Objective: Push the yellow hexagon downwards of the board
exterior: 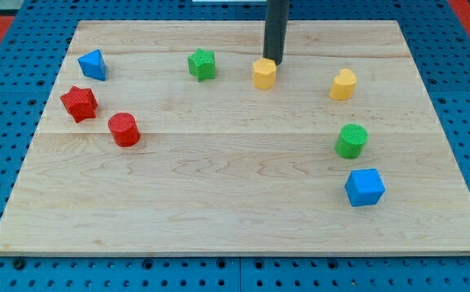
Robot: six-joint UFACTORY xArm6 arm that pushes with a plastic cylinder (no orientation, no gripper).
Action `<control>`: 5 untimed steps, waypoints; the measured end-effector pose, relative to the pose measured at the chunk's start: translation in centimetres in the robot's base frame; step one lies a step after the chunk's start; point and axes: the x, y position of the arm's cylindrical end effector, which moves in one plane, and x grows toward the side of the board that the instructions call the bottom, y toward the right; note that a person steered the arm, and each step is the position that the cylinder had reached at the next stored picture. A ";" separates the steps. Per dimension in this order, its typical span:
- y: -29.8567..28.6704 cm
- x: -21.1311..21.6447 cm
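The yellow hexagon (264, 73) sits near the top middle of the wooden board (235, 203). My tip (272, 60) is the lower end of a dark rod coming down from the view's top. It stands just above and slightly right of the hexagon, touching or nearly touching its upper edge.
A green star (202, 64) lies left of the hexagon and a yellow heart (342, 84) to its right. A green cylinder (351, 140) and blue cube (364, 187) are lower right. A blue block (92, 64), red star (79, 103) and red cylinder (124, 130) are at the left.
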 end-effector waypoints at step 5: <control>-2.0 7.1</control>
